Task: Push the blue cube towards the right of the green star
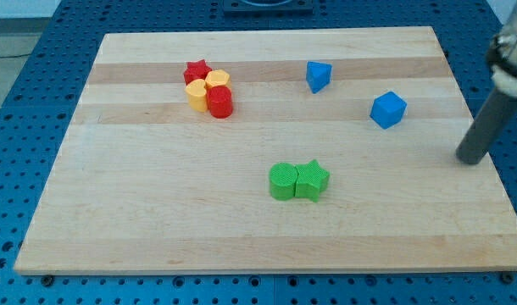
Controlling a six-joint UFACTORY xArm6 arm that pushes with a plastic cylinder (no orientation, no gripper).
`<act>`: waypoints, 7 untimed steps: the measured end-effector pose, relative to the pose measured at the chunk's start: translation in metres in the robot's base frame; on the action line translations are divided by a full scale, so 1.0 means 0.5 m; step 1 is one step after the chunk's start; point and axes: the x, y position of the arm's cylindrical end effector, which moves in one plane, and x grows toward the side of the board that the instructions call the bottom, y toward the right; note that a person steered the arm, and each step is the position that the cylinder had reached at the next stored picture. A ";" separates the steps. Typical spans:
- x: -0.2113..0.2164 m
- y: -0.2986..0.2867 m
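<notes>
Honestly, nothing is done yet: my tip (471,159), a bare rod with no jaws and holding nothing, stands well right of the blue cube (388,109), which sits up-right of the green star (312,180).

1. A lab or robotics test bench is suggested.
2. A wooden board (267,229) is laid on a blue perforated mounting plate (38,102).
3. A dark rod (487,123) is seen at the view's right.
</notes>
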 end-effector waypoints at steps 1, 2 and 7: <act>-0.111 0.015; -0.205 0.008; -0.151 -0.247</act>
